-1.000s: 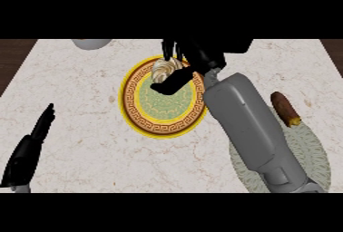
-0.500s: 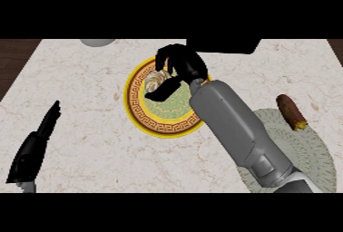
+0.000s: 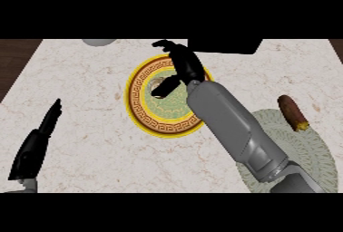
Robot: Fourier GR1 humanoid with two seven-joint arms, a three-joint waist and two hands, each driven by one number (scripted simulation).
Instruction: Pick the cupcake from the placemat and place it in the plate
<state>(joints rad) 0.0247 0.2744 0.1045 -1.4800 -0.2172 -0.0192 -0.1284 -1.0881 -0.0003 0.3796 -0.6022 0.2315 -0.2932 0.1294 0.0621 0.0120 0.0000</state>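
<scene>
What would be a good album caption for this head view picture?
Right hand open above the cupcake on the yellow plate; left hand rests at the counter's left edge.

The right hand (image 3: pixel 182 68) is covering most of the cupcake (image 3: pixel 161 83) — only a pale sliver is showing beside the thumb. The grey forearm is hiding the plate's (image 3: pixel 142 106) right rim and much of the round placemat (image 3: pixel 315 149), which is also running off the bottom edge. A grey object (image 3: pixel 99 42) at the top is getting cut off — too little is showing to name it.
</scene>
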